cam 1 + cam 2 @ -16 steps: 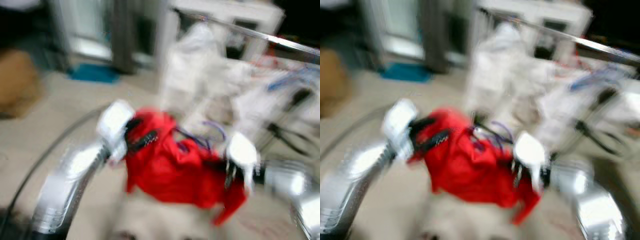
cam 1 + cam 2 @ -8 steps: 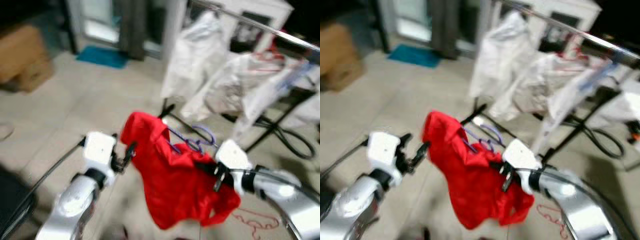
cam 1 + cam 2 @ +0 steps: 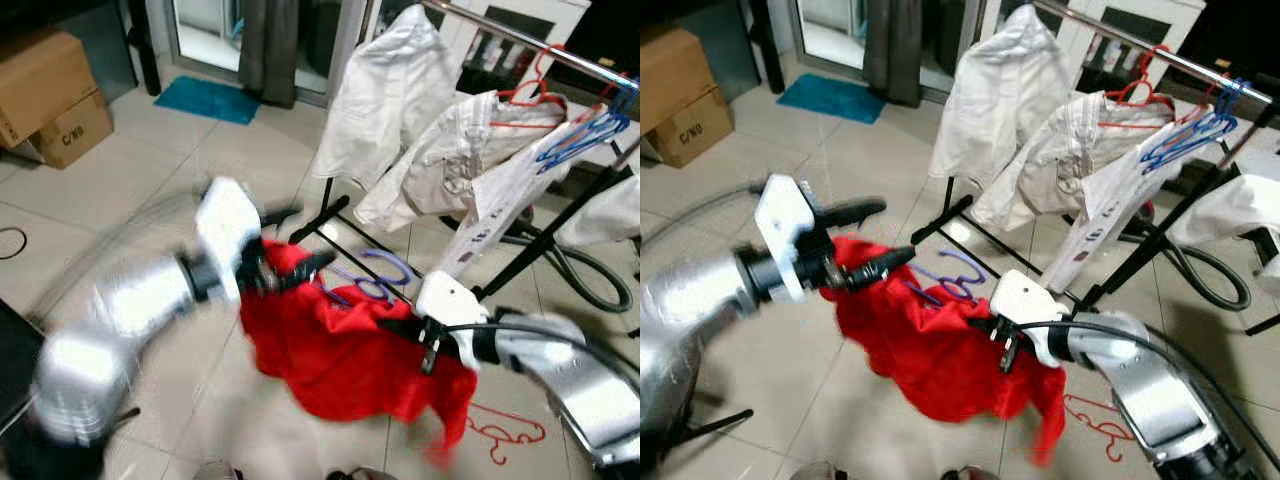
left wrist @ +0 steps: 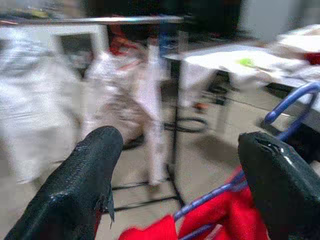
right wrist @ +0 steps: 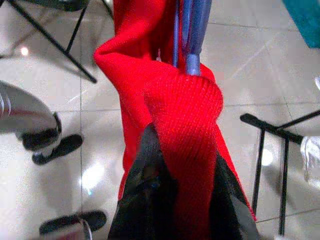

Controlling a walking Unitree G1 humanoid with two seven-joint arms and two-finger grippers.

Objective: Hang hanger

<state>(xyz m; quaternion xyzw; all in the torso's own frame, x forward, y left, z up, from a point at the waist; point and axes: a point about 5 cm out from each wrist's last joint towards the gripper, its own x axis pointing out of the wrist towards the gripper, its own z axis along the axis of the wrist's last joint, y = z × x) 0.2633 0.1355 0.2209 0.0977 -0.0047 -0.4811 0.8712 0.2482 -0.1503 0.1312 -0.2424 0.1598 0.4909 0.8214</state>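
The left gripper point(image 3: 868, 236) hovers with fingers spread wide at the upper left edge of the red garment point(image 3: 930, 350), gripping nothing. The purple hanger point(image 3: 950, 280) pokes from the garment's top. The right gripper point(image 5: 180, 200) pinches the garment's right side, below the clothes rack point(image 3: 1140, 45).

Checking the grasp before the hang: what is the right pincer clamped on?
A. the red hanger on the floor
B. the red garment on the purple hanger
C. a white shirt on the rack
B: the right pincer pinches a fold of the red garment around the purple hanger.
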